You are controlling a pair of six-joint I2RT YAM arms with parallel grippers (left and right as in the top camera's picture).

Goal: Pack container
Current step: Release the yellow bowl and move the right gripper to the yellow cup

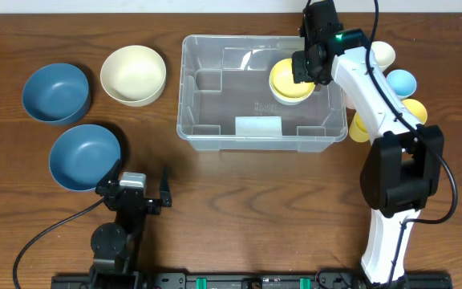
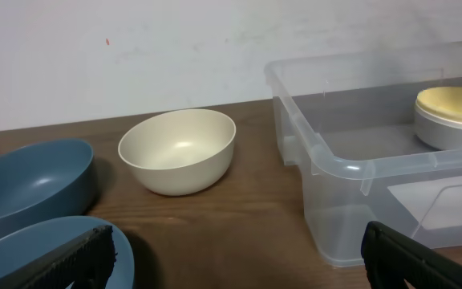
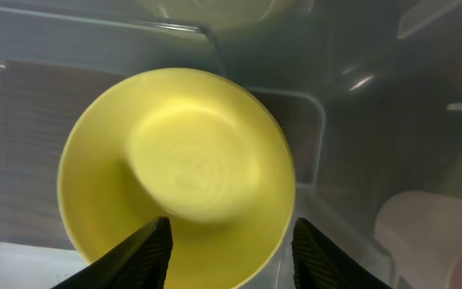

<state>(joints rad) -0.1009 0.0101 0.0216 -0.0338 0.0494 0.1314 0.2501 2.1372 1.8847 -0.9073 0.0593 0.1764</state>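
Right pincer (image 1: 305, 71), seen from overhead, hangs inside the far right corner of the container (image 1: 185, 88), directly over a yellow bowl (image 1: 281, 79). The clear container sits mid-table (image 1: 239, 201), long side facing the robot. To its left are a cream bowl (image 1: 133, 74), a dark blue bowl (image 1: 54, 92) and a blue bowl (image 1: 85, 156). Small cups (image 1: 401, 81) sit just beside its right end. The left pincer (image 1: 137, 183) is held up at the near left, well apart from the container. The left wrist view shows that pincer's jaws spread wide with nothing between them. Ahead of it are the cream bowl and the container's near corner, with the yellow bowl visible through the clear wall. The right wrist view looks straight down into the yellow bowl. Two dark fingers (image 3: 147, 253) stand partway apart at its near edge. Whether they pinch the bowl cannot be told. The container looks light, its thin plastic fairly stiff but likely to flex, with smooth walls that would slip. The rolled rim seems the best place to hold it, though packing should not need it lifted.
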